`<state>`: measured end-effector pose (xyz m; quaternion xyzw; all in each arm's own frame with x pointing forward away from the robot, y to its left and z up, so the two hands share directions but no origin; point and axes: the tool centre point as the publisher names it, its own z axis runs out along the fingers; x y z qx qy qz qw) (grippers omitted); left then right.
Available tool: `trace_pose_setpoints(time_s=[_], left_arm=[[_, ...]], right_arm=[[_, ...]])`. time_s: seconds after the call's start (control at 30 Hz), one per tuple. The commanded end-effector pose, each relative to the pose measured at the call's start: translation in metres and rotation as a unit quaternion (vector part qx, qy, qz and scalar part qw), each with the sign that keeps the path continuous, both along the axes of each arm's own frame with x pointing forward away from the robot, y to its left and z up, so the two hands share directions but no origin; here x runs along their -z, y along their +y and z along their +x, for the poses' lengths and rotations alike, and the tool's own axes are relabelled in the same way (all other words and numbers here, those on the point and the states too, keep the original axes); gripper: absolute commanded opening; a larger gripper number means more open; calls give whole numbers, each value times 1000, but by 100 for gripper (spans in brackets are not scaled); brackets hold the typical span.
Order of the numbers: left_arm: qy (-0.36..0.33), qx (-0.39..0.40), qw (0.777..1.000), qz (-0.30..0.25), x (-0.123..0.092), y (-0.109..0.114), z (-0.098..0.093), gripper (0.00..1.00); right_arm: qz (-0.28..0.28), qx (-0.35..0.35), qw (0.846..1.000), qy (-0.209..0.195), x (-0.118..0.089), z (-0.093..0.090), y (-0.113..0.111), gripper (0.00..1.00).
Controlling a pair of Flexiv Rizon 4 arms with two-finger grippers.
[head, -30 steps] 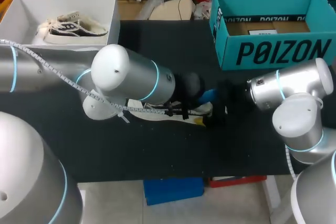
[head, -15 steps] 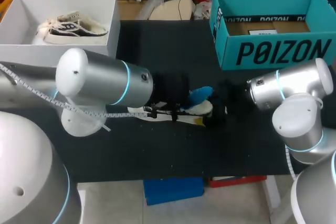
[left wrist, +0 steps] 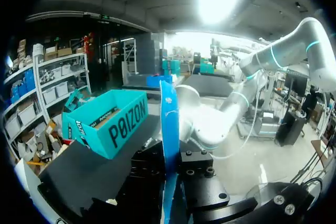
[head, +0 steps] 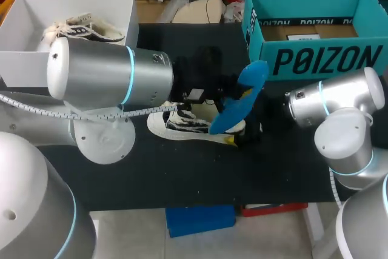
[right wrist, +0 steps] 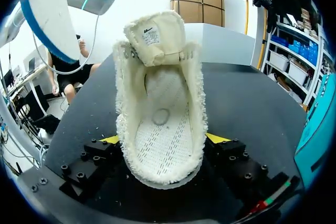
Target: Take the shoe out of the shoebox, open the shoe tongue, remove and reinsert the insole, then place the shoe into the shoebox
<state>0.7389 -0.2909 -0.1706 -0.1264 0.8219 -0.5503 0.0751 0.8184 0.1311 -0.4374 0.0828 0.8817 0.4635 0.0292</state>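
On the black table [head: 182,174], apart from the teal shoebox [head: 315,59], the right gripper [right wrist: 163,140] is clamping the shoe [right wrist: 160,93] at its heel sides with the tongue [right wrist: 155,32] lifted, while the left gripper [left wrist: 170,177] is pinching the blue insole [left wrist: 169,119] above it, so reinsertion is likely calling for a toe-first, shallow slide
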Motion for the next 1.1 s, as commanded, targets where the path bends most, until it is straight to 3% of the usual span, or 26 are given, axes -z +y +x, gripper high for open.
trace_pose_setpoints(time_s=[0.03,0.17,0.83,1.1], left_arm=[[121,148,977,-93,-30,39,-10,0],[218,166,954,-122,-52,51,-10,0],[218,166,954,-122,-52,51,-10,0],[217,212,938,-170,-107,53,-14,0]], right_arm=[[-1,1,1000,1,3,-1,0,0],[-1,1,1000,1,3,-1,0,0],[-1,1,1000,1,3,-1,0,0],[-1,1,1000,1,3,-1,0,0]])
